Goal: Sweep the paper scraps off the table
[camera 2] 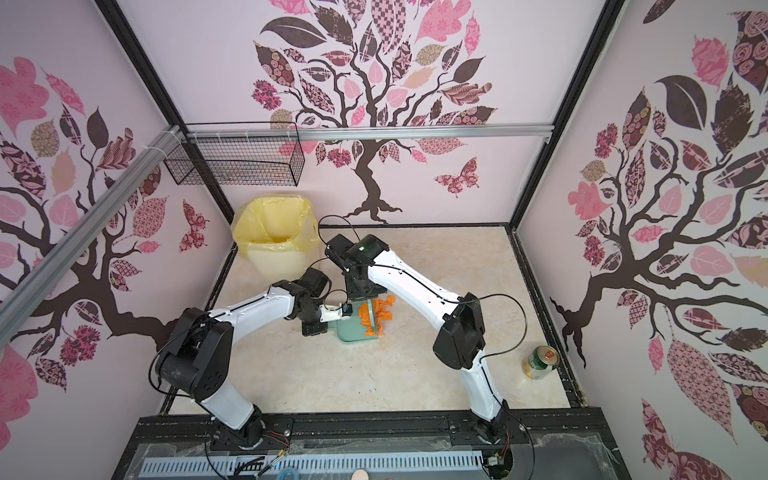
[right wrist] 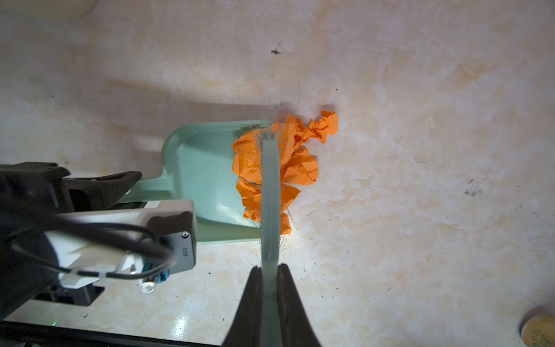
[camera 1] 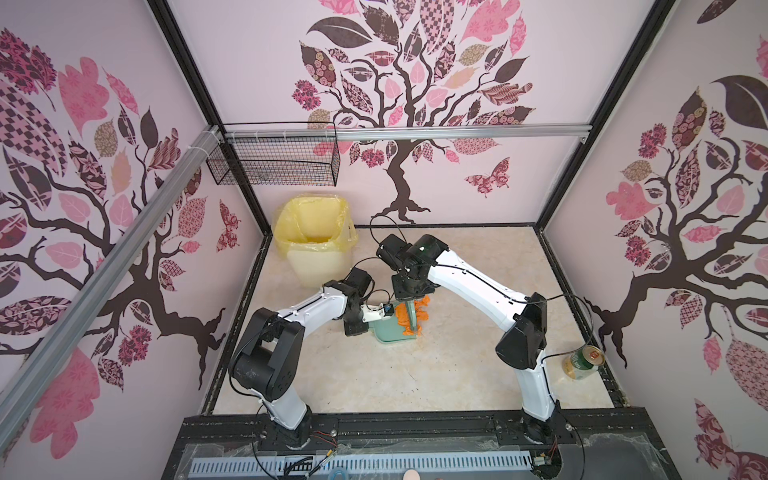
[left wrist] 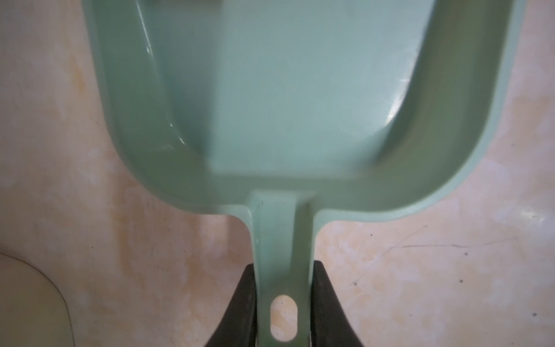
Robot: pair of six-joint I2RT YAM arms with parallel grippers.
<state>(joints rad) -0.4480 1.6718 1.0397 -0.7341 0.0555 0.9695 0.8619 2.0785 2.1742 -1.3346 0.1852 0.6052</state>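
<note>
Finding: the paper scraps lie as one crumpled bright-orange heap near the centre of the worktop, at the open lip of the teal dustpan. In both top views the pan's mouth faces 3 o'clock and its handle points to 9 o'clock. The left fingers pinch that handle from both sides, with the pan flat on the surface. The right fingers are pressed onto the narrow back of the brush, gripping it at its 12 o'clock end. The brush's long axis runs 12 to 6, parallel to the pan's lip and square to the sweep direction. Critical relation: the brush sits on top of the heap, not behind it. Part of the paper lies on the 9 o'clock side, over the pan's lip. The rest, including one loose piece at the heap's far corner, lies on the 3 o'clock side. A stroke toward 9 o'clock from here would probably leave that outer portion behind. Both arms are at the heap; the right one holds the working tool. No pale green pieces can be made out. A yellow-lined bin stands at 11 o'clock from the heap, and a can at 4 o'clock, well apart.
</note>
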